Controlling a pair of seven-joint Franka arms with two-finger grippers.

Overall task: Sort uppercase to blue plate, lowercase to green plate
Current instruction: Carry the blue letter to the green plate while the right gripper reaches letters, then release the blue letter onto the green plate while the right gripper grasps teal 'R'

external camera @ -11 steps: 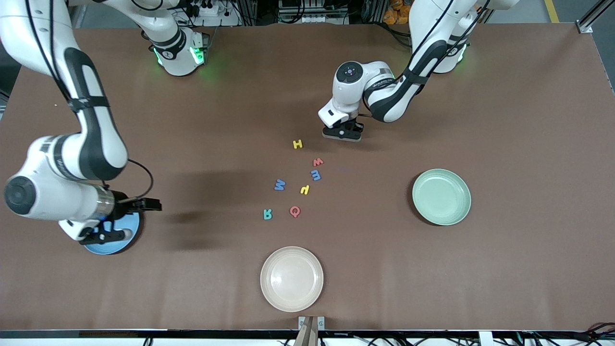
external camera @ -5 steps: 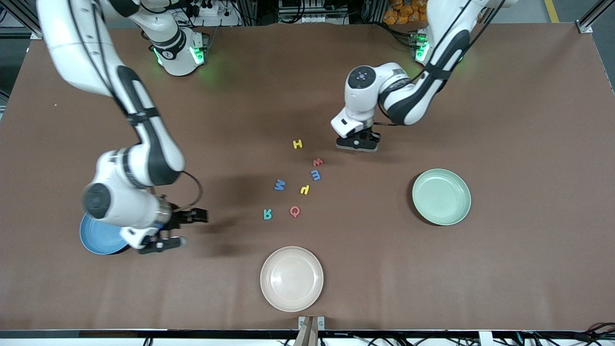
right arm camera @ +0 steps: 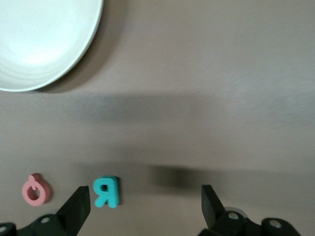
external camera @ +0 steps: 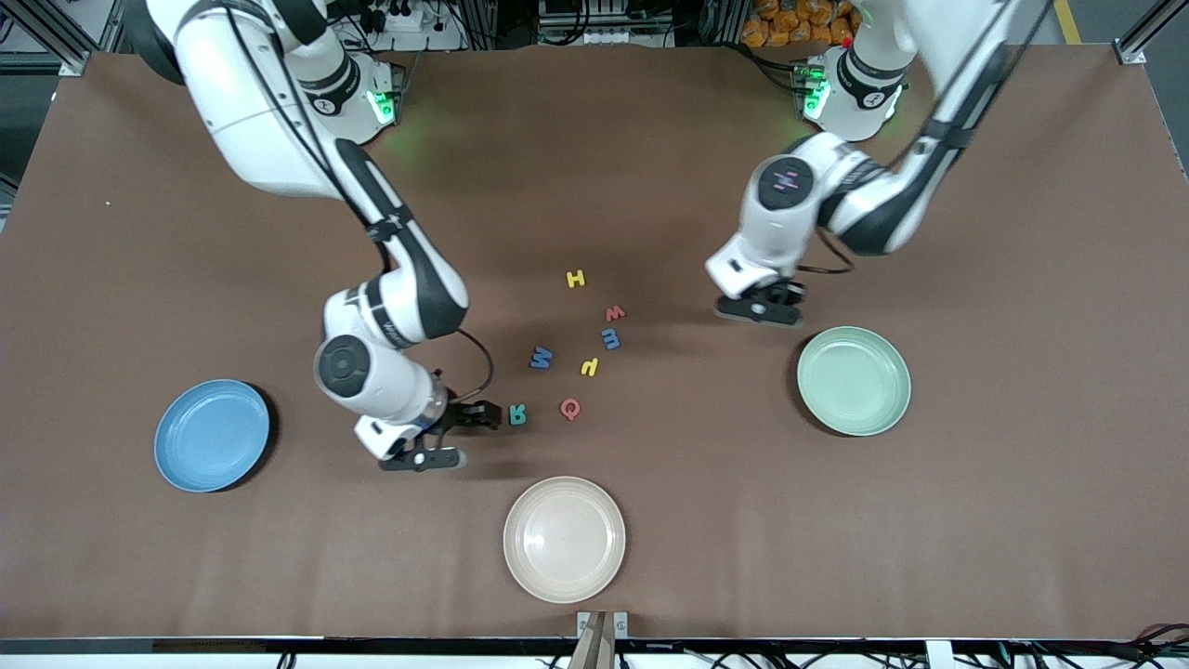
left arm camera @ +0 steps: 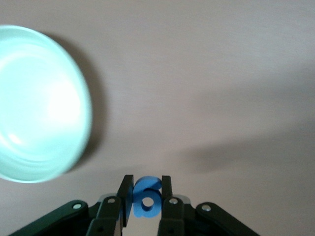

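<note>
Letters (external camera: 576, 344) lie btwn blue plate (external camera: 212, 435) & green plate (external camera: 854, 381).

The brown table (external camera: 1022, 232) bears three plates, blue (external camera: 212, 448), green (external camera: 854, 381), cream (external camera: 564, 539), plus scattered foam letters (external camera: 576, 344).

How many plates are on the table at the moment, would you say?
3: the blue plate at the right arm's end, the green plate at the left arm's end, the cream plate nearest the front camera.

Matt brown table (external camera: 975, 520) under me, faintly grainy like felt or board. The blue g (left arm camera: 146, 197) between my left fingers (left arm camera: 166, 196) looks soft, dull foam against black matt plastic. Green plate (left arm camera: 34, 103) shines, smooth and glossy. Teal R (right arm camera: 106, 191): same foamy, unshiny look.
</note>
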